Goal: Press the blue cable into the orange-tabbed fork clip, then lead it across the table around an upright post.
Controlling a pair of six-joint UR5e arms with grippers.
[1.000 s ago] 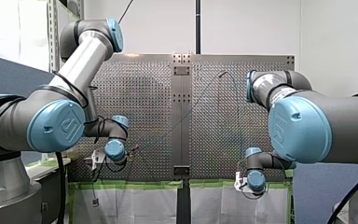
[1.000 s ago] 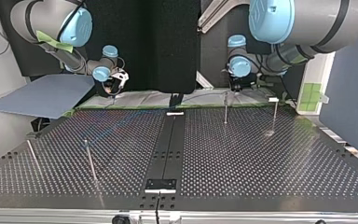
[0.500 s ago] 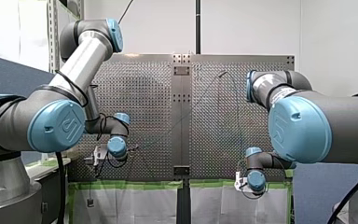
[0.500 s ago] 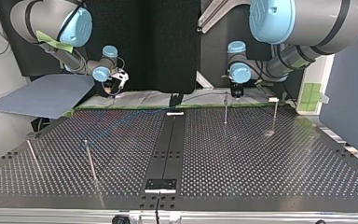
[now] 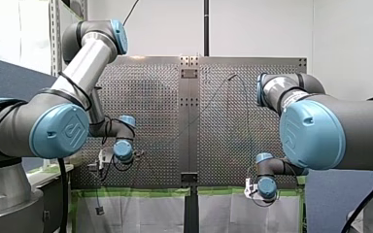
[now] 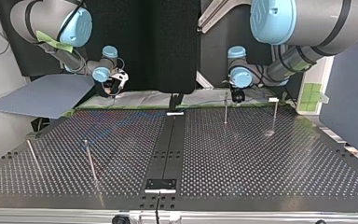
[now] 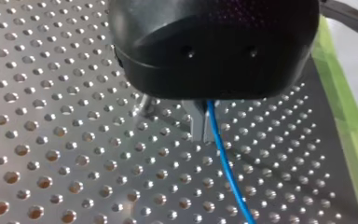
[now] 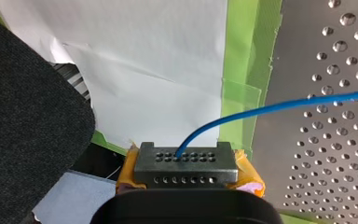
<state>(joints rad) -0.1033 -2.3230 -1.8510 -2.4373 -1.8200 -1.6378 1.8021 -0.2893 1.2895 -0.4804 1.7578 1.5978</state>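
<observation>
1. My left fingers (image 7: 198, 126) were pressed together on the cable (image 7: 227, 165). The blue line came out from between the tips and ran straight ahead of them, low over the counter (image 7: 51, 154).
2. My right fingers (image 8: 186, 161), yellow pads behind a grey holed face, were clamped on another stretch. The cable rose out of the pad and swung off sideways over the perforated plate, while the fingers themselves hung out past the green tape (image 8: 242, 70).
3. So the cable was held at two spots, one per arm, both low at the counter's near edge in the front view. Between them it showed only as a thin line looping out toward the far side and back.
4. The relation that counted was this: in the top view my left arm stood just beside a post (image 6: 225, 108), a little to its right and behind it. A second post (image 6: 274, 114) stood further right, and my right arm was well apart at the view's left, so the left was plainly the nearer.
5. The cable's long axis at the left fingers pointed away across the counter. I judged that any wrap around the post would fall to that arm.
6. No view showed me the fork clip, so I could not tell whether the pressing-in was done.
</observation>
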